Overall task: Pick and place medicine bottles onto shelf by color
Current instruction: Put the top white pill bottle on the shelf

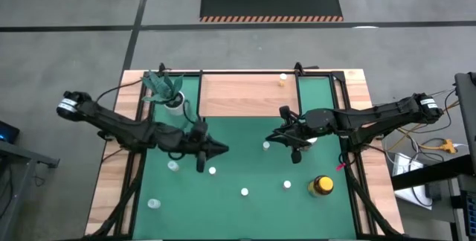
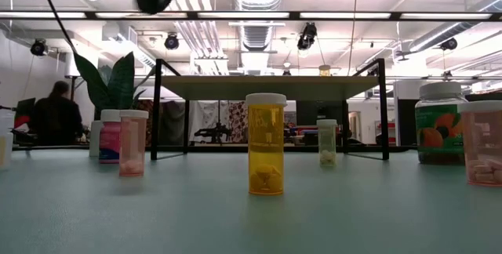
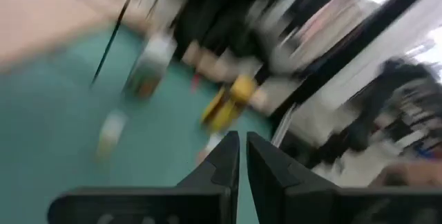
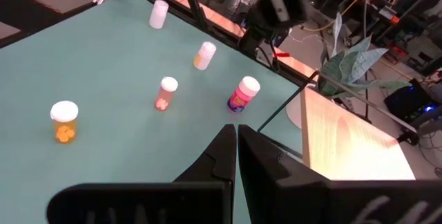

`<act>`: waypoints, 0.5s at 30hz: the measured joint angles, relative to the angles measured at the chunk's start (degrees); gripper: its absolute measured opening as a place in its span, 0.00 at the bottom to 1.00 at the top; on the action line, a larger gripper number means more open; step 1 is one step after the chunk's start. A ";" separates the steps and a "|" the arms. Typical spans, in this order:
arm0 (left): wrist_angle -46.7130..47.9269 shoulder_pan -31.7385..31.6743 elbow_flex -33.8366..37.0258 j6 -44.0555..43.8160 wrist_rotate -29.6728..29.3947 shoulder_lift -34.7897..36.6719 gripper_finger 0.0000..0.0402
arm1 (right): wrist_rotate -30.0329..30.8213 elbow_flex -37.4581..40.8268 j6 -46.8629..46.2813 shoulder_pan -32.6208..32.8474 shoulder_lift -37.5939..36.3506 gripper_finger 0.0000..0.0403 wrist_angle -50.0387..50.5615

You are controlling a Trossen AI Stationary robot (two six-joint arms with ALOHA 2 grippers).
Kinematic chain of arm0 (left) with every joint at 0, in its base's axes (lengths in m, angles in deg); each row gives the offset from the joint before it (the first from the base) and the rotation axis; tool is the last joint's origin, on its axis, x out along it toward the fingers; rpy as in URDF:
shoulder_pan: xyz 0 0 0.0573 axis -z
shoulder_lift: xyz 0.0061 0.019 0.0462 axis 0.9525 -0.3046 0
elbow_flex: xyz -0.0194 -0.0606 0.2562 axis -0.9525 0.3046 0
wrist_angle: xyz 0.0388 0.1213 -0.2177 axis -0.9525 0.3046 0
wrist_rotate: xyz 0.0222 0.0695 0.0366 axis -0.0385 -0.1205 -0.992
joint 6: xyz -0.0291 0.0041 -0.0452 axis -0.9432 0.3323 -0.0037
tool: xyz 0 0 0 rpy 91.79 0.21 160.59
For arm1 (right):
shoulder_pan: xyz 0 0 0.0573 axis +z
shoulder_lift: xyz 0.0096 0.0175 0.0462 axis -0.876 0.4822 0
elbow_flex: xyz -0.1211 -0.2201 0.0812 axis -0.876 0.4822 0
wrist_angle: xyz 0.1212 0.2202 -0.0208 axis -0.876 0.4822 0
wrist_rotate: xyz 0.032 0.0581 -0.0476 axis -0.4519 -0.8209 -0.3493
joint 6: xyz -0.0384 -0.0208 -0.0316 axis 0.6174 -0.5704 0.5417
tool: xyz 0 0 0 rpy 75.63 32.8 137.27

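Note:
Small white-capped medicine bottles stand on the green mat (image 1: 245, 211): an orange one (image 2: 266, 143), pink ones (image 2: 132, 142) (image 4: 243, 94) and a white one (image 4: 159, 13). A dark yellow-lidded jar (image 1: 321, 186) stands at the near right. A greenish jar (image 2: 441, 122) shows in the low view. One small bottle (image 1: 282, 79) stands on the light-wood shelf (image 1: 249, 96) at the far side. My left gripper (image 1: 222, 150) is shut and empty above the mat's middle left. My right gripper (image 1: 271, 137) is shut and empty above the middle right, near a bottle (image 1: 266, 146).
A white pot with a green plant (image 1: 167, 88) stands at the shelf's left end. The shelf's black legs (image 2: 156, 109) stand on the mat. Wood table strips (image 1: 111, 174) flank the mat. A person (image 2: 55, 117) sits in the room beyond.

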 joint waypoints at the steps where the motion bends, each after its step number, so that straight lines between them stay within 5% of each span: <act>1: 6.56 0.53 -1.39 -3.73 -0.43 0.00 0.03 | 0.00 0.01 0.00 -0.01 0.00 0.02 0.15; 8: 49.22 4.22 -8.18 -33.29 3.53 -0.90 0.03 | 0.01 0.02 0.00 0.01 0.00 0.02 0.68; 15: 53.47 7.26 -7.95 -46.02 15.46 -2.85 0.03 | 0.00 0.02 0.02 0.01 0.07 0.02 1.11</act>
